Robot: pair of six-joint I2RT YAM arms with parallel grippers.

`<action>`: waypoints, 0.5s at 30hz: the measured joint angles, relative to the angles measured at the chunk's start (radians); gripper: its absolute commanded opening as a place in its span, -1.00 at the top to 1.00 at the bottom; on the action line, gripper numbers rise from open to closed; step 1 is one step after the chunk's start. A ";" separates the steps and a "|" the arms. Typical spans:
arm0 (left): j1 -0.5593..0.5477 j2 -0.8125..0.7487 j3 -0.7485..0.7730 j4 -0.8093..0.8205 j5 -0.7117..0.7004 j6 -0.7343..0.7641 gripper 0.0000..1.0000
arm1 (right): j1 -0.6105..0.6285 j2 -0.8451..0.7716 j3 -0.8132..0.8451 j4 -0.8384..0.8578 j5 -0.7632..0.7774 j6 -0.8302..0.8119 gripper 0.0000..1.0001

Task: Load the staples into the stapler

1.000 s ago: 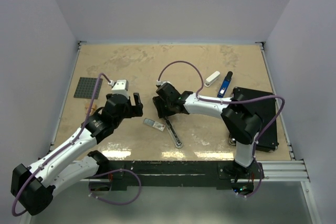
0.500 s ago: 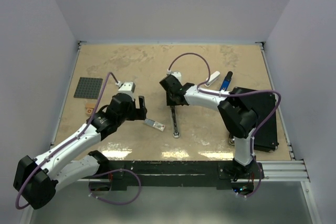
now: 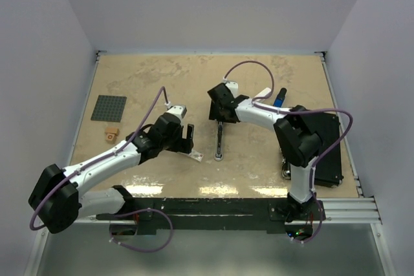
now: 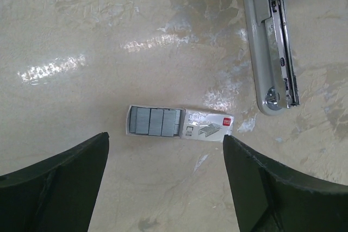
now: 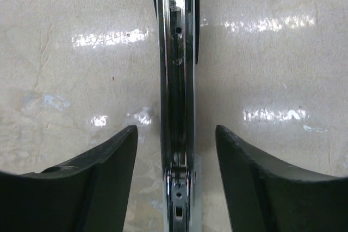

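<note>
Beige tabletop [image 3: 142, 75], staples [image 4: 181, 123] below left end effector [image 4: 165, 140]; stapler [image 4: 269, 47] partly cropped

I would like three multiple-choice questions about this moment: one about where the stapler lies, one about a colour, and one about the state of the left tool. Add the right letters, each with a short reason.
1. In the left wrist view, where is the stapler relative to the staple box?
A. Lower left
B. Upper right
C. Underneath it

2. What colour is the mark on the label end of the box?
A. Green
B. Blue
C. Red

3. What is the state of the left tool?
A. Open, with the box between its sides
B. Shut on the box
C. Shut on the stapler

Answers:
1 B: the stapler lies apart from the box, toward the top right corner.
2 C: a red patch shows at the right end of the label.
3 A: its fingers stand wide on either side of the box and touch nothing.
</note>
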 measured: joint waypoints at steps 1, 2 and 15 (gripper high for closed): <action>-0.002 0.009 0.005 0.001 0.000 0.000 -0.77 | 0.000 -0.010 -0.007 0.001 -0.006 0.001 -0.52; -0.003 0.019 0.010 0.000 0.000 0.000 -0.76 | -0.001 -0.028 -0.018 0.002 -0.013 0.000 -0.62; -0.006 0.255 0.188 -0.076 -0.003 0.062 0.17 | -0.041 -0.595 -0.245 0.082 0.032 -0.076 -0.97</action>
